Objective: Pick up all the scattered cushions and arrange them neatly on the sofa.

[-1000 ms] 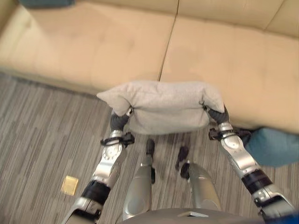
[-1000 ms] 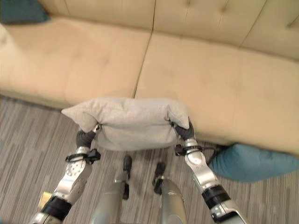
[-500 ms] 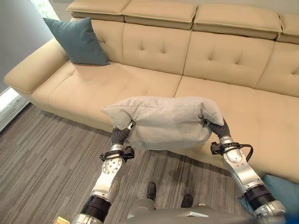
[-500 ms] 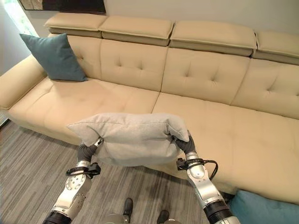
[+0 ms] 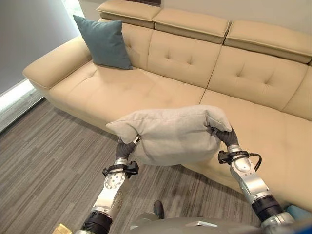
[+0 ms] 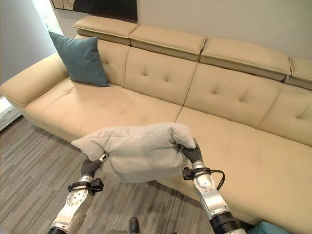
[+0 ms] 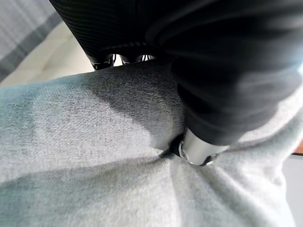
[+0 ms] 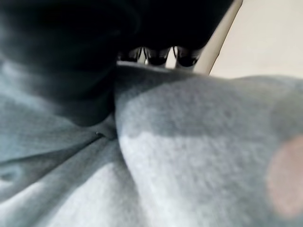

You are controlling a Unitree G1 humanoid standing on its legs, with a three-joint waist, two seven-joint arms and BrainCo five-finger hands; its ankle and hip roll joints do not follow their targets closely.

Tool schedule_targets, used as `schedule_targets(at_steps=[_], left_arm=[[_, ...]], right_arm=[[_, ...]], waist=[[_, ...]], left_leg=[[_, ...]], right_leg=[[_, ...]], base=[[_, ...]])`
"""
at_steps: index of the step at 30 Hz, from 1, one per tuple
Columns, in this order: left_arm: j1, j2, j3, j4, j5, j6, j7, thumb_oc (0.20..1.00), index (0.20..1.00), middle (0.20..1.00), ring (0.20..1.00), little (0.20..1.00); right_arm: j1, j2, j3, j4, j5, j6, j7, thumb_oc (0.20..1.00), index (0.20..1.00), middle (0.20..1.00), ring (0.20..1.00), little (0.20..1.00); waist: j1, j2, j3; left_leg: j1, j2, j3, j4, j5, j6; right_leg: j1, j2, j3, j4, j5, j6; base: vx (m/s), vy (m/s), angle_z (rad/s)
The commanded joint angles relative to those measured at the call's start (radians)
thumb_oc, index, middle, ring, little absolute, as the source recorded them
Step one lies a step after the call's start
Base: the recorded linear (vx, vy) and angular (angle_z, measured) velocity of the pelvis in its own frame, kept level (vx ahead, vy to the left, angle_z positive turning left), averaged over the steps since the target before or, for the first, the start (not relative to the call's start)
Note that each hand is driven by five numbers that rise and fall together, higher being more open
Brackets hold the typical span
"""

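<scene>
The grey cushion (image 5: pixel 170 134) hangs in the air between both hands, just in front of the beige sofa (image 5: pixel 161 92) and above the grey carpet (image 5: pixel 53 146). The left hand (image 5: pixel 126 145) grips its end at about 8 o'clock in the head views, the right hand (image 5: pixel 224 137) the end at 3 o'clock. In each wrist view the fingers curl over the cushion's edge and the thumb digs into the cloth from the other side — so both hands are clamped on it, and the fabric bunches where they pinch.

As for progress, one teal cushion (image 5: pixel 103 41) already leans upright against the backrest at 11 o'clock, in the corner by the armrest; that one looks placed. The grey cushion is lifted but not yet on the seat. At 5 o'clock, low at the edge of the head views, a sliver of another teal cushion (image 6: pixel 265 228) shows on the floor by the sofa front, so at least one more seems to be left to fetch.

The seat ahead at 12 o'clock is bare — a fair landing place, by my reading. The task looks roughly a third done, perhaps nearing half once this cushion is set down and straightened.
</scene>
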Motion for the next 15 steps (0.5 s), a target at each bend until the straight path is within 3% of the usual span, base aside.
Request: schedule_targets(at_steps=[1, 2, 4, 7, 10, 12, 15], left_arm=[[-0.060, 0.017, 0.005, -0.132, 0.031, -0.080, -0.040, 0.200, 0.200, 0.200, 0.200, 0.200], [-0.062, 0.016, 0.004, -0.136, 0.028, -0.080, -0.045, 0.200, 0.200, 0.200, 0.200, 0.200], [-0.092, 0.018, -0.010, -0.121, 0.031, -0.081, -0.059, 0.200, 0.200, 0.200, 0.200, 0.200], [-0.086, 0.001, -0.010, -0.120, 0.023, -0.080, -0.073, 0.200, 0.200, 0.200, 0.200, 0.200], [-0.086, -0.017, -0.023, -0.123, 0.012, -0.075, -0.083, 0.200, 0.200, 0.200, 0.200, 0.200], [-0.082, -0.018, -0.019, -0.128, 0.011, -0.072, -0.083, 0.200, 0.200, 0.200, 0.200, 0.200], [-0.061, -0.015, -0.008, -0.135, 0.009, -0.067, -0.082, 0.200, 0.200, 0.200, 0.200, 0.200]], right_arm=[[-0.093, 0.005, -0.016, -0.102, -0.037, -0.093, 0.019, 0.200, 0.200, 0.200, 0.200, 0.200], [-0.092, 0.002, -0.021, -0.106, -0.038, -0.094, 0.018, 0.200, 0.200, 0.200, 0.200, 0.200], [-0.094, -0.007, -0.029, -0.107, -0.026, -0.094, 0.019, 0.200, 0.200, 0.200, 0.200, 0.200], [-0.060, -0.020, -0.049, -0.106, -0.018, -0.097, 0.028, 0.200, 0.200, 0.200, 0.200, 0.200], [-0.033, -0.042, -0.068, -0.114, -0.011, -0.095, 0.031, 0.200, 0.200, 0.200, 0.200, 0.200], [-0.034, -0.051, -0.068, -0.117, -0.004, -0.090, 0.032, 0.200, 0.200, 0.200, 0.200, 0.200], [-0.045, -0.052, -0.055, -0.110, -0.007, -0.084, 0.033, 0.200, 0.200, 0.200, 0.200, 0.200]], waist=[[-0.001, -0.014, -0.009], [-0.005, -0.016, -0.008], [-0.032, -0.036, -0.005], [-0.043, -0.050, -0.021], [-0.052, -0.067, -0.016], [-0.042, -0.080, -0.007], [-0.019, -0.093, -0.012]], left_leg=[[0.017, 0.034, -0.075, 0.028, -0.072, -0.082], [0.015, 0.030, -0.085, 0.027, -0.072, -0.084], [0.032, 0.004, -0.148, 0.020, -0.087, -0.087], [0.032, -0.001, -0.171, 0.080, -0.130, -0.111], [-0.020, 0.017, -0.160, 0.239, -0.167, -0.149], [-0.096, 0.042, -0.144, 0.333, -0.150, -0.162], [-0.138, 0.065, -0.158, 0.287, -0.128, -0.157]], right_leg=[[0.031, 0.133, 0.148, -0.211, 0.065, -0.019], [0.025, 0.147, 0.168, -0.254, 0.070, -0.024], [-0.023, 0.190, 0.224, -0.407, 0.145, -0.020], [0.054, 0.194, 0.195, -0.475, 0.159, -0.033], [0.123, 0.182, 0.150, -0.506, 0.141, -0.051], [0.151, 0.167, 0.127, -0.519, 0.131, -0.060], [0.167, 0.165, 0.127, -0.531, 0.125, -0.054]], base=[[0.12, -0.015, 0.24], [0.15, -0.061, 0.26], [0.25, -0.118, 0.41], [0.30, -0.198, 1.13], [0.17, -0.143, 0.71], [0.11, -0.062, 0.40], [0.14, -0.016, -0.17]])
